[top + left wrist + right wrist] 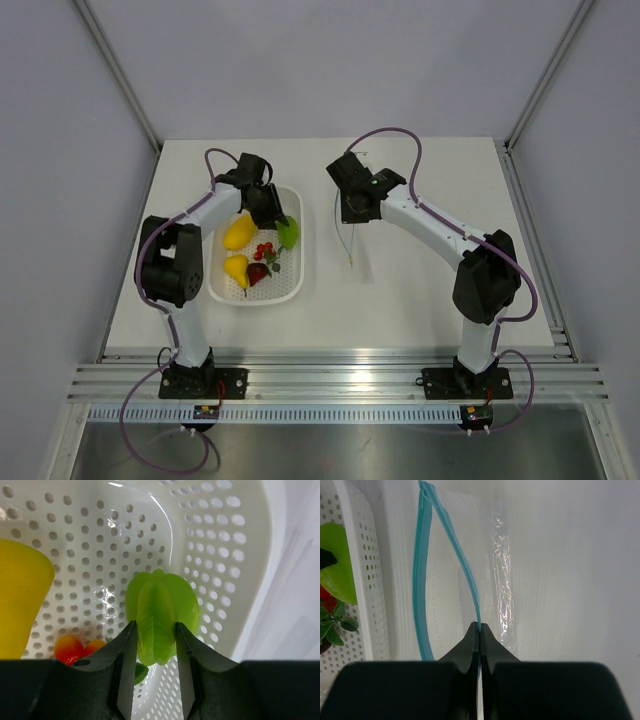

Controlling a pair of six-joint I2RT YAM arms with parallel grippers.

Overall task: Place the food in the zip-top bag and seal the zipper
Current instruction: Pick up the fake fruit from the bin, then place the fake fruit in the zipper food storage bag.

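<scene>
The food lies in a white perforated basket (290, 290): two yellow fruits (238, 232), a dark red fruit (257, 274), tiny red berries (263, 250) and a green leaf-shaped piece (287, 232). My left gripper (155, 630) reaches down into the basket, and its two fingers press the sides of the green piece (160, 605). A yellow fruit (20, 595) and berries (75, 647) lie to its left. The clear zip-top bag (450, 605) lies right of the basket. My right gripper (479, 626) is shut on one lip of the blue zipper (465, 570), holding the mouth apart from the other lip (422, 580).
The basket wall (357, 580) stands just left of the bag's mouth, with the green piece (335, 560) showing over it. Grey walls enclose the white table on three sides. A metal rail runs along the near edge by the arm bases.
</scene>
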